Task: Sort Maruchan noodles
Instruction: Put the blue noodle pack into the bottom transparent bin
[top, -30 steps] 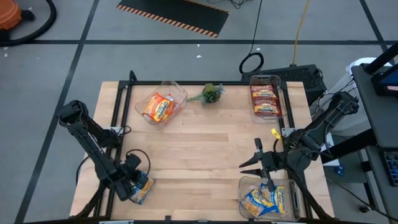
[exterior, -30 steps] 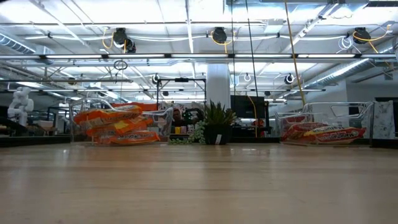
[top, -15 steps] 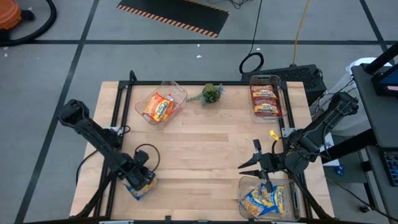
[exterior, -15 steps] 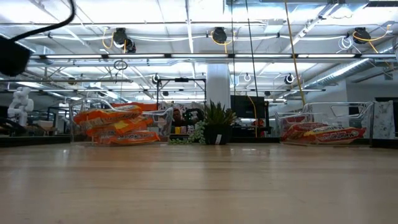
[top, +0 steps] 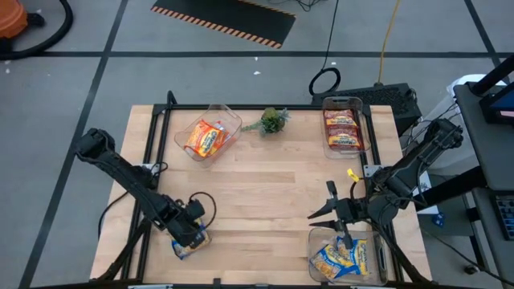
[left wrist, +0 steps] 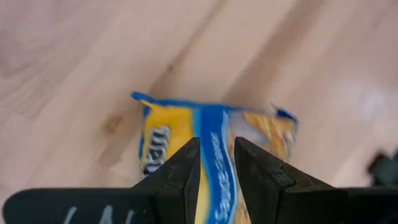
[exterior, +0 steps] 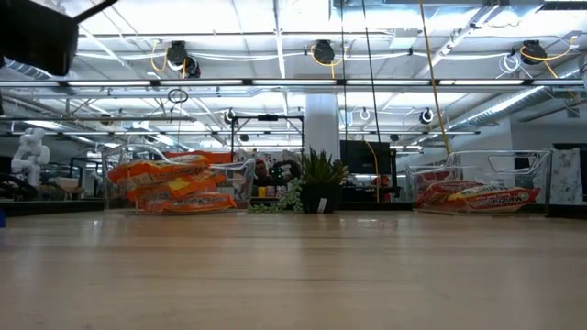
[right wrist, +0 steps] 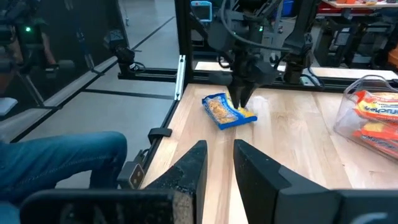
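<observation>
My left gripper (top: 191, 235) is over the near left part of the table, shut on a yellow-and-blue noodle packet (top: 185, 246), which also shows in the left wrist view (left wrist: 214, 140) and the right wrist view (right wrist: 227, 111). My right gripper (top: 321, 202) waits open at the far rim of the near right bin (top: 315, 238), which holds yellow-and-blue packets (top: 341, 258). Orange packets (top: 206, 137) lie in the far left bin. Red-brown packets (top: 343, 128) lie in the far right bin. My left gripper pinches the yellow-and-blue packet between its two fingers (left wrist: 180, 177), on the blue band (left wrist: 214, 163) near one edge. The fingers come from above, pointing down. The packet hangs tilted below them (right wrist: 227, 112); whether its low corner touches the table, I cannot tell.
A small green plant sprig (top: 273, 120) lies at the far edge between the two far bins. The middle of the wooden table (top: 265, 185) is bare. A black frame rail (top: 152, 144) runs along the table's left side. A person's leg in jeans (right wrist: 56, 155) shows beyond the table's near edge.
My left gripper has moved toward the table's right edge along the near edge, keeping the yellow-and-blue packet in its hold. The left arm has come into the low view's upper left corner. My right arm has kept still.
</observation>
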